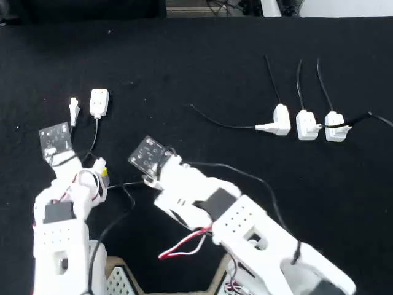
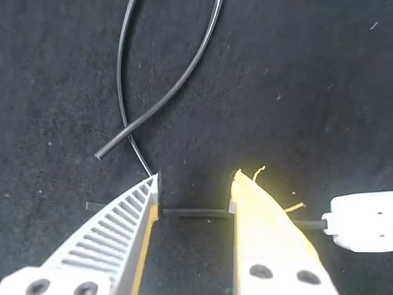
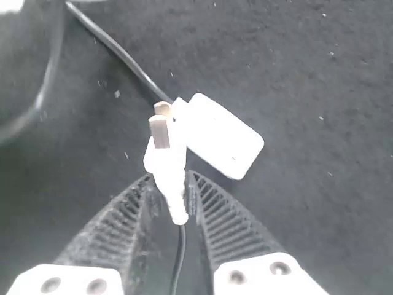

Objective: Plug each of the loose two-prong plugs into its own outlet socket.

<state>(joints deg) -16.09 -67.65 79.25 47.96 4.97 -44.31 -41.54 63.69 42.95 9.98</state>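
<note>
**Right claw.** The right claw (image 3: 169,178) is closed on the body of a white two-prong plug (image 3: 164,163). Both dark ribbed fingers (image 3: 215,209) press its sides. The prongs (image 3: 161,130) point away from the claw. The plug cord (image 3: 178,258) runs back between the fingers.

**Reference item.** The white socket block (image 3: 221,138) lies flat on the black surface (image 3: 319,74). The held plug is just beside one end of the block, and the prongs are not inserted. A black cord (image 3: 116,52) leaves the block at that same end.

**Left claw.** The left claw (image 2: 196,178) is set to a narrow gap and grips nothing. It has one white finger (image 2: 123,221) and one yellow finger (image 2: 264,227). A thin black cord (image 2: 196,212) spans the gap at the fingertips. The cord leads to a white moulded body (image 2: 362,222) just beyond the yellow finger. It cannot be determined whether this body is a plug or an outlet. A loose black cable (image 2: 178,86) lies farther out.

**Remaining items.** In the high view, three more white outlet blocks (image 1: 281,117) (image 1: 305,125) (image 1: 334,132) stand in a row, well apart from the socket block (image 1: 99,102).
</note>
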